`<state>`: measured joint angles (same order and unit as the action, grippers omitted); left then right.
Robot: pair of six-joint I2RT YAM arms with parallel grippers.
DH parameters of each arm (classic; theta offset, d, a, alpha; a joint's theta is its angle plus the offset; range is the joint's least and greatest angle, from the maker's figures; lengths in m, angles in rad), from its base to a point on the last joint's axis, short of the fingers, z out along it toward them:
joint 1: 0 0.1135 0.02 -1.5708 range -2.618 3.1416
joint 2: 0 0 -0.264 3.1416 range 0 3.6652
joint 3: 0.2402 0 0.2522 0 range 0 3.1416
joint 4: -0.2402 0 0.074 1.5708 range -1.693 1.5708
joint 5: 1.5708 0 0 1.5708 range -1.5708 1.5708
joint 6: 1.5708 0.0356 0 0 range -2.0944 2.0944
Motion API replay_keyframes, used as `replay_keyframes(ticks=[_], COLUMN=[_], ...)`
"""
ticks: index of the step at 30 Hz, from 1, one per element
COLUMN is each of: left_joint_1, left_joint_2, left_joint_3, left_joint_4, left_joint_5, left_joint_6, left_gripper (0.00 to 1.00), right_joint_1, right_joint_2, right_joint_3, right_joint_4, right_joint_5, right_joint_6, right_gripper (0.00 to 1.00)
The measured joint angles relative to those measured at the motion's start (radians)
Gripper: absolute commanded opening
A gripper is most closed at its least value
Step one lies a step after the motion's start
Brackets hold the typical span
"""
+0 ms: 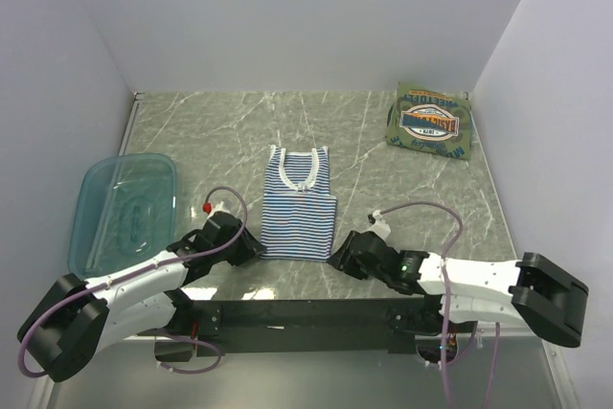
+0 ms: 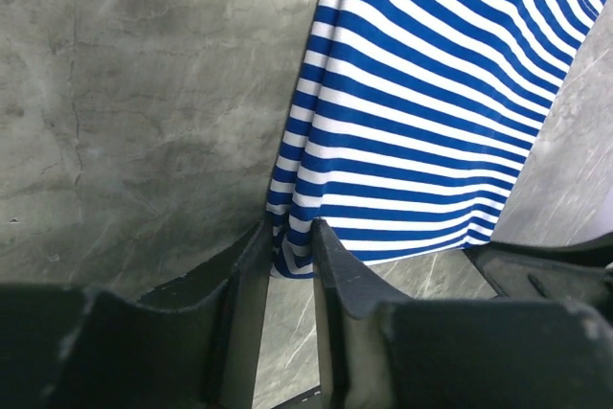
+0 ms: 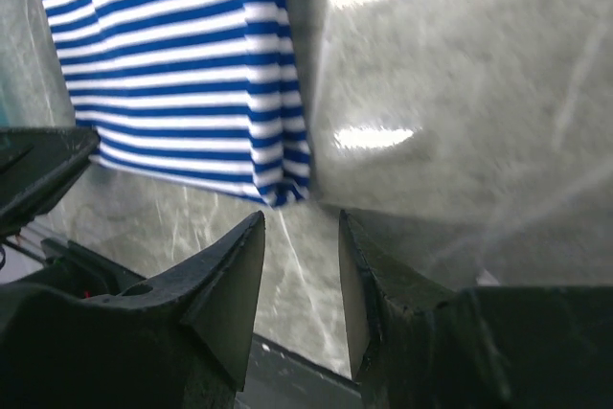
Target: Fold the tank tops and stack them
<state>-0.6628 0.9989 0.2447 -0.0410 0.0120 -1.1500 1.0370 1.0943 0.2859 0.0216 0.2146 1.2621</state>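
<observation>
Where the overhead view takes in the whole table (image 1: 211,131), we list:

- Striped tank top (image 1: 299,200): laid flat at centre, neckline away from the arms.
- Olive-green tank top (image 1: 431,122): folded, graphic up, in the far right corner, well apart from the striped one.
- Translucent teal tub (image 1: 91,237): at the left edge.

Only that view shows the olive top and the tub.

The left wrist view alone shows the left gripper (image 2: 288,229) with the striped top's near left hem corner between its narrowly parted fingertips. We cannot tell whether the cloth is pinched.

The right wrist view alone shows the right gripper (image 3: 300,219) released, jaws apart over bare table. The near right hem corner lies just beyond its tips.
</observation>
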Motion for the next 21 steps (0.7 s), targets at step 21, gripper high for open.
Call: replay_keyframes(ticks=[21], left_joint_1=[-0.003], left_joint_2=[0.039], left_joint_3=[0.005], left_joint_4=[0.028], left_joint_5=[0.003], left_joint_6=[0.0], left_gripper=[0.35], right_joint_1=[0.045], right_joint_2=[-0.059], right_joint_3=[0.023], right_joint_4=[-0.132], right_joint_5=[0.093], right_joint_6=[0.026], right_gripper=[0.49])
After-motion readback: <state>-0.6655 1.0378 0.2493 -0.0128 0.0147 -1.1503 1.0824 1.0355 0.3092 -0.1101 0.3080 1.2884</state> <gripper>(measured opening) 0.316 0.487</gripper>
